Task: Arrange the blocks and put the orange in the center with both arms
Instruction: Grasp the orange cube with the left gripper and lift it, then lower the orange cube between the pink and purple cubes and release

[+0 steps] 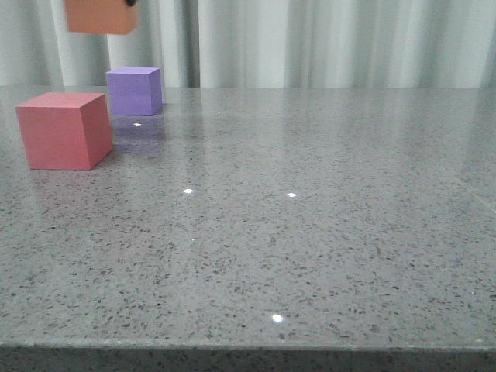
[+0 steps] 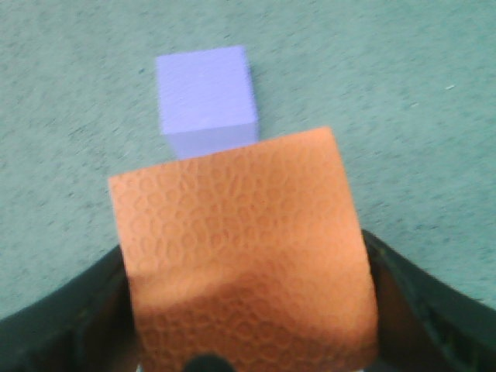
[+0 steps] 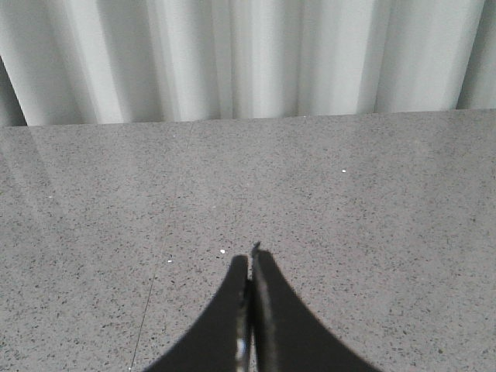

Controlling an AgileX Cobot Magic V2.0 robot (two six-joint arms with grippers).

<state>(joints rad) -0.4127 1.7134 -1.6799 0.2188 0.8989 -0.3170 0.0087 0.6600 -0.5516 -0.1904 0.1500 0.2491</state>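
The orange cube [image 1: 101, 15] hangs high in the air at the top left of the front view, above the purple cube [image 1: 134, 91]. My left gripper [image 2: 248, 325] is shut on the orange cube [image 2: 240, 248], its dark fingers [image 2: 54, 333] on both sides. The purple cube [image 2: 206, 97] lies on the table below and just beyond it. The pink-red cube [image 1: 64, 129] sits on the table at the left, nearer than the purple one. My right gripper [image 3: 252, 263] is shut and empty, held up out of the front view.
The grey speckled table [image 1: 310, 232] stretches across the front view, its front edge [image 1: 248, 346] at the bottom. A pale pleated curtain [image 1: 333, 43] hangs behind the table's far edge.
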